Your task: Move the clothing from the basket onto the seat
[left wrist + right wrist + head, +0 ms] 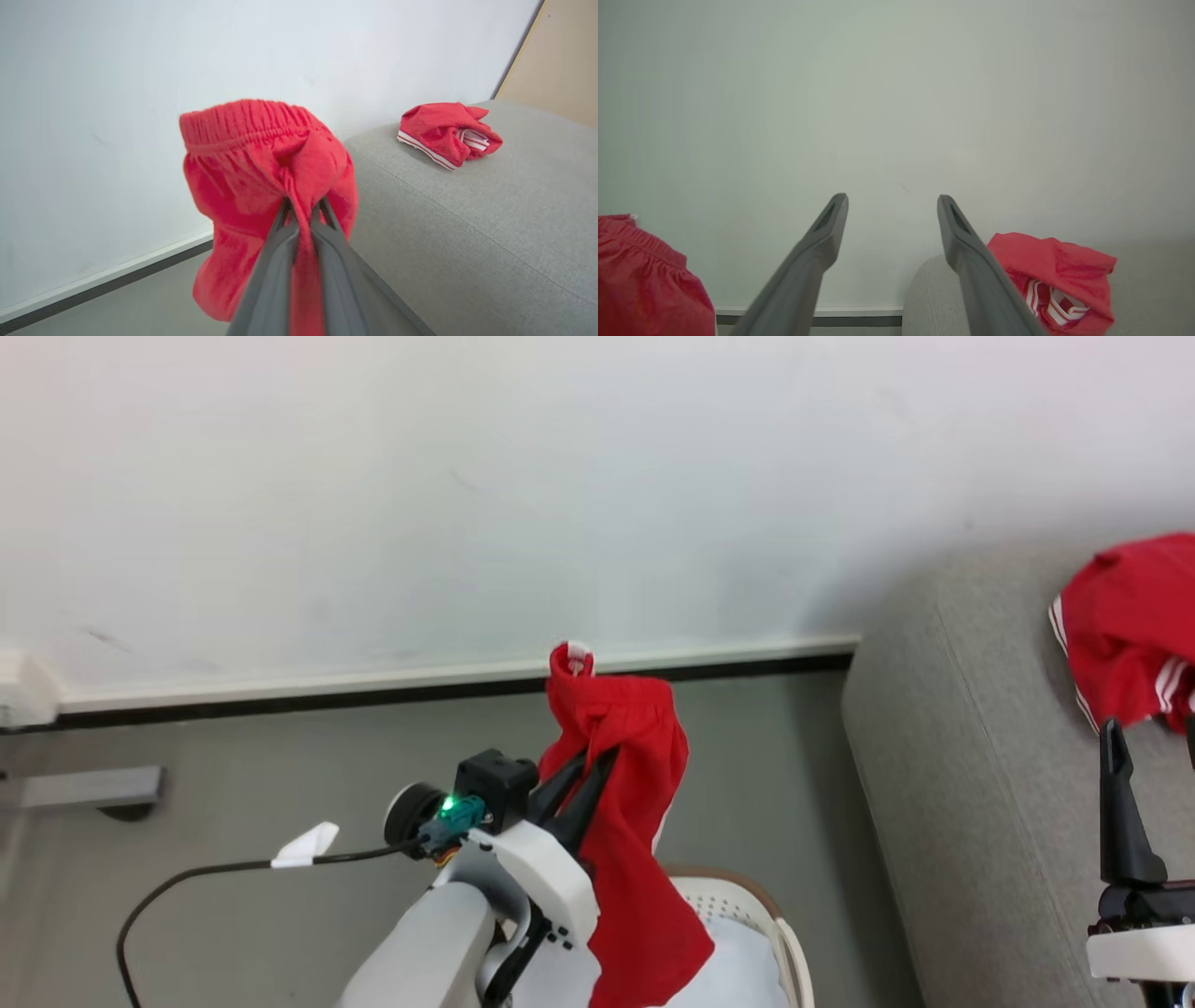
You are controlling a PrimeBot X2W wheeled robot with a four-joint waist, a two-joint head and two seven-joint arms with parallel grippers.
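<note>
Before a white wall (pixel 467 476) and grey floor (pixel 280 756), the left claw (pixel 302 207) clamps a red garment (pixel 252 154) above the basket (pixel 756 905), beside the grey sofa (pixel 467 219) bearing a second red garment (pixel 1057 261), while the right claw (pixel 893 205) stands apart.

Red clothing (pixel 261 186), white-striped trim; grey seat (pixel 467 224); cream basket (pixel 747 915).

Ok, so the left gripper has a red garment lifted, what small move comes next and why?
Probably bring the right gripper to the garment, to take it toward the light grey woven-fabric sofa. The left gripper is shut on the soft red fabric garment, which hangs above the cream-white perforated plastic basket, beside the sofa rather than over it.
</note>
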